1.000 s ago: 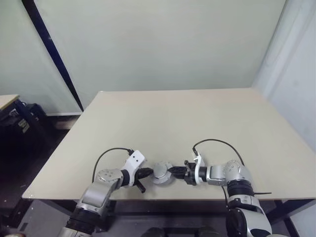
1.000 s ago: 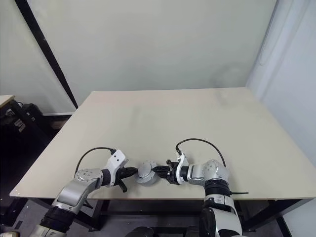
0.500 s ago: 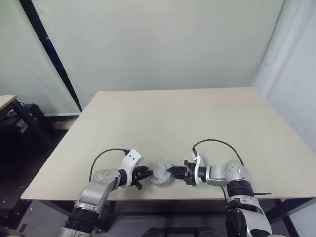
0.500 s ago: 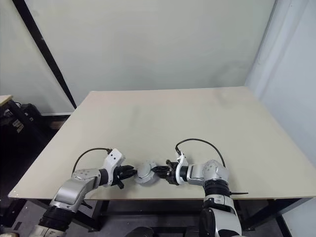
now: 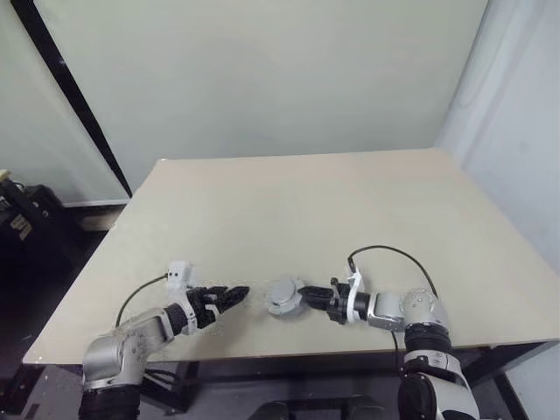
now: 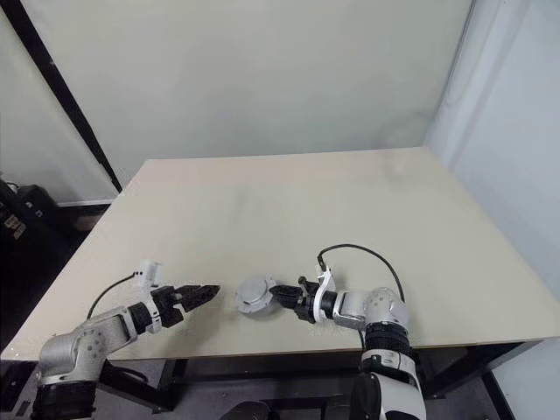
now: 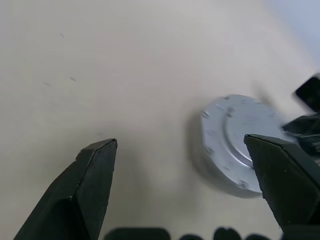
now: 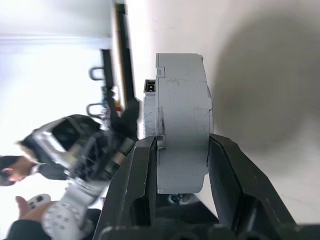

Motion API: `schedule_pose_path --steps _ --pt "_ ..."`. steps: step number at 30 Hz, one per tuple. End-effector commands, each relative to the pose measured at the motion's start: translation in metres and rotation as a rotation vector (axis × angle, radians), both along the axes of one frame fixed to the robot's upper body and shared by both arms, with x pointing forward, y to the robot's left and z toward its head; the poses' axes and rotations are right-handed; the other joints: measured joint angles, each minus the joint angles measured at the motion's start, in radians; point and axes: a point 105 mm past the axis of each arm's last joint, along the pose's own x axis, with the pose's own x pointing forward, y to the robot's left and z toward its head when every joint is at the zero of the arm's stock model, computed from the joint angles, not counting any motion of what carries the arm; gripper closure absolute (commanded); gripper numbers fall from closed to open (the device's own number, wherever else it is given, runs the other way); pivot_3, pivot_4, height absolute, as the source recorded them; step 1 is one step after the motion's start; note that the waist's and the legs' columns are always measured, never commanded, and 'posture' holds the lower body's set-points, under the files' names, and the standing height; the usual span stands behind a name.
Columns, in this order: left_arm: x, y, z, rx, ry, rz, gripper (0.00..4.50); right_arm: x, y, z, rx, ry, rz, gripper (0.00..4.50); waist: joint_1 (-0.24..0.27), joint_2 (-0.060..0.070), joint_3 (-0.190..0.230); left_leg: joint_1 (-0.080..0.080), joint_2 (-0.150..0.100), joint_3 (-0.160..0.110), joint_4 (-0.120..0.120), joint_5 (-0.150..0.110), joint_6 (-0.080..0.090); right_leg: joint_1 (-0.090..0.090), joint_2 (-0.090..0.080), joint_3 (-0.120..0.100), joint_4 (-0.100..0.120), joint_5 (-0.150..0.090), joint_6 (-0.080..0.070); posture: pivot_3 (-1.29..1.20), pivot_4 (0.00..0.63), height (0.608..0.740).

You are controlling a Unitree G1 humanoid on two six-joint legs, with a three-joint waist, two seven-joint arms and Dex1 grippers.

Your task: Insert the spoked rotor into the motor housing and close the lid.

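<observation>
Here the right gripper (image 5: pixel 306 297) clamps the motor housing, just beside the open left gripper (image 5: pixel 238 292).

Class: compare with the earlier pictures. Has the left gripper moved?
Yes. The left gripper has let go and drawn back to the robot's left, leaving a gap to the grey motor assembly, which the right gripper holds.

No text, label or number can be read; the grey housing's faint scratches may be mere scuffs.
</observation>
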Motion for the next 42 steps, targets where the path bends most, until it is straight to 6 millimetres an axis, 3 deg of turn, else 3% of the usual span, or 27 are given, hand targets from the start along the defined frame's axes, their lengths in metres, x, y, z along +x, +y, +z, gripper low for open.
schedule_pose_path --steps 1,10,20,23,27,28,33,34,36,42 --pt "-0.001 -0.001 0.01 -0.094 -0.01 0.051 0.0 0.008 0.01 0.036 0.125 -0.11 0.006 3.31 0.0 0.0 0.0 0.0 0.0 0.0 0.0 0.0 0.0 0.0 0.0 0.0 0.0 0.0 0.0 0.0 0.0 0.74" --pt "0.002 -0.027 0.019 -0.362 0.02 0.098 0.0 0.002 0.027 0.059 0.192 -0.168 0.064 3.31 0.001 -0.003 0.002 0.0 0.0 0.0 0.001 0.0 0.0 0.001 0.0 0.0 0.0 0.0 0.0 0.0 0.0 0.74" --pt "0.008 -0.046 0.023 -0.517 0.046 0.101 0.0 -0.002 0.031 0.059 0.174 -0.168 0.091 3.31 0.001 -0.004 0.002 0.0 0.0 0.001 0.001 0.0 0.0 0.001 0.0 0.0 0.0 0.0 0.0 0.0 0.0 0.74" --pt "0.006 -0.047 0.021 -0.531 0.054 0.097 0.59 -0.001 0.03 0.058 0.165 -0.164 0.084 3.31 0.001 -0.004 0.002 -0.001 0.0 0.001 0.002 0.0 0.0 0.001 0.0 0.0 0.0 0.0 0.0 0.0 0.0 0.74" --pt "0.003 -0.046 0.021 -0.555 0.063 0.094 1.95 0.0 0.028 0.056 0.158 -0.157 0.075 3.31 0.001 -0.004 0.003 -0.001 0.0 0.001 0.002 0.0 0.0 0.001 0.0 0.0 0.0 0.0 0.0 0.0 0.0 0.74" --pt "0.002 -0.046 0.021 -0.561 0.065 0.093 2.12 0.0 0.027 0.056 0.158 -0.155 0.073 3.31 0.001 -0.004 0.003 -0.001 0.0 0.001 0.002 0.0 0.0 0.001 0.0 0.0 0.0 0.0 0.0 0.0 0.0 0.74" --pt "-0.001 -0.05 0.021 -0.585 0.085 0.061 2.25 0.0 0.027 0.058 0.181 -0.153 0.066 3.31 0.001 -0.004 0.003 -0.001 0.0 0.001 0.002 0.0 0.0 0.001 0.0 0.0 0.0 0.0 0.0 0.0 0.0 0.74" --pt "-0.002 -0.051 0.022 -0.593 0.087 0.057 2.26 0.002 0.027 0.06 0.202 -0.144 0.054 2.58 0.001 -0.004 0.003 -0.001 0.0 0.001 0.002 0.0 0.0 0.001 0.0 0.0 0.0 0.0 0.0 0.0 0.0 0.74" --pt "-0.002 -0.052 0.023 -0.609 0.087 0.054 2.41 0.006 0.026 0.062 0.23 -0.134 0.026 1.97 0.001 -0.004 0.003 -0.001 0.0 0.001 0.002 0.0 0.0 0.001 0.0 0.0 0.0 0.0 0.0 0.0 0.0 0.74" --pt "0.002 -0.052 0.027 -0.664 0.067 0.079 2.48 0.014 0.021 0.07 0.292 -0.152 -0.04 1.95 0.001 -0.004 0.003 -0.001 0.0 0.001 0.002 0.0 0.0 0.002 0.0 0.0 0.0 0.0 -0.001 0.0 0.0 0.74"
